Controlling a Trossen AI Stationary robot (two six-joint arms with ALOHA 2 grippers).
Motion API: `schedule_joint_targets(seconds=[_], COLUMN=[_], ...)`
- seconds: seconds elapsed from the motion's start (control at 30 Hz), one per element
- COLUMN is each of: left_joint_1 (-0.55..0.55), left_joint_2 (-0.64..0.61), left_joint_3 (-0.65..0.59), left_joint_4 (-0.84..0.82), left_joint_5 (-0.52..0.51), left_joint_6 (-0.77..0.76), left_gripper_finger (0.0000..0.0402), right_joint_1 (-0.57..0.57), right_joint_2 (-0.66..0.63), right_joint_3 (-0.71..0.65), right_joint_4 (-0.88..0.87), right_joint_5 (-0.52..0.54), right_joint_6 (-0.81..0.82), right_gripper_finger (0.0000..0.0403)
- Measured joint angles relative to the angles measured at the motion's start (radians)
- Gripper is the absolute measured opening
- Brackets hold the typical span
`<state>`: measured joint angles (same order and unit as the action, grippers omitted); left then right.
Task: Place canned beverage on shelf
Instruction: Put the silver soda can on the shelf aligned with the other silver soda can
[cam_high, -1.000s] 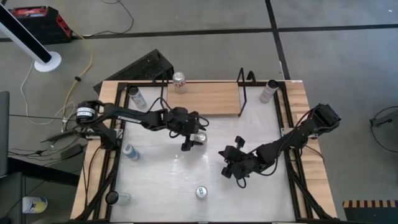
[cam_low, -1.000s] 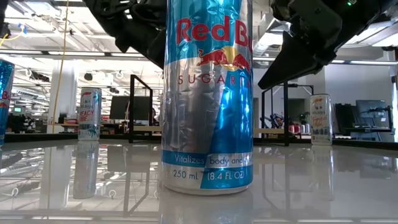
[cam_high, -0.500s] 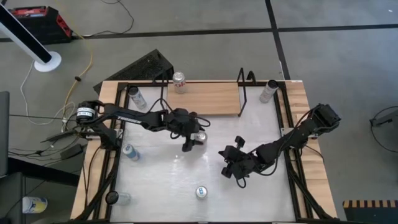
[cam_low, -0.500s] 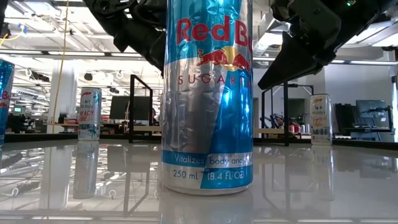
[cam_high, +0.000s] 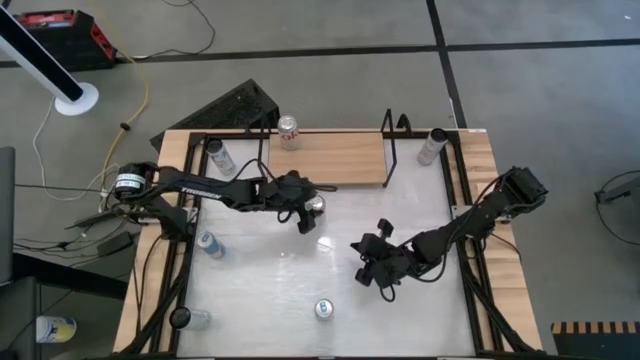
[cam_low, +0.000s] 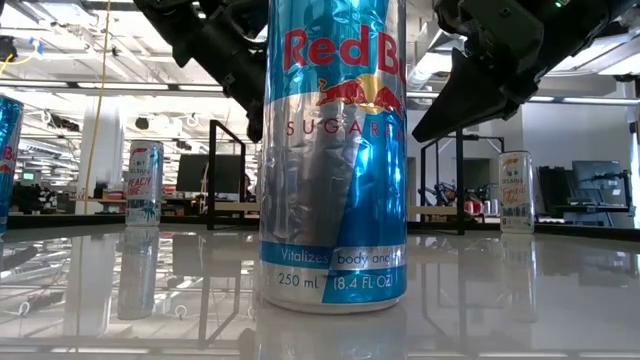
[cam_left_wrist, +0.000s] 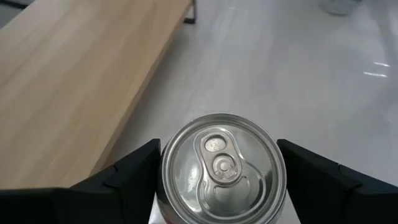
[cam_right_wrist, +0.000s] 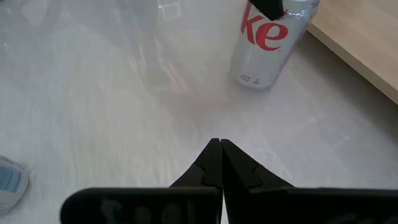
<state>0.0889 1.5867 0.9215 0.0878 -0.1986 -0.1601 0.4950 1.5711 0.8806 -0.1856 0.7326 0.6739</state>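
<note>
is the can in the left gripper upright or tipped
Upright: the left gripper has the can lid-up between its fingers, near the shelf.

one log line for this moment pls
left hand: open around Diet Coke can, beside shelf | right hand: shut, waiting mid-table | can not on shelf yet

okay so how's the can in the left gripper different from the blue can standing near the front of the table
The silver can is between the left gripper's open fingers, close to the shelf; the blue can stands free on the table, no gripper on it.
The silver can carries red lettering; the blue can is blue and silver, Red Bull.
The blue can sits farther from the shelf.
Both have unopened-looking tops, as far as shows.
</note>
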Motion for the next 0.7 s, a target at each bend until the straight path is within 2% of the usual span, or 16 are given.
schedule_joint_targets(seconds=[0.27, 0.7], left_joint_1=[-0.001, -0.001], left_joint_2=[0.002, 0.002], left_joint_3=[0.0, 0.003], left_joint_4=[0.0, 0.033], left_joint_5=[-0.022, 0.037], left_joint_6=[-0.027, 0.025], left_gripper_finger=[0.0281, 0.034], right_joint_1=[-0.001, -0.02], right_joint_2=[0.0, 0.0], right_joint_3=[0.0, 0.0], right_joint_4=[0.003, 0.007], right_joint_5=[0.0, 0.0], right_joint_6=[0.0, 0.0], right_gripper_finger=[0.002, 0.002])
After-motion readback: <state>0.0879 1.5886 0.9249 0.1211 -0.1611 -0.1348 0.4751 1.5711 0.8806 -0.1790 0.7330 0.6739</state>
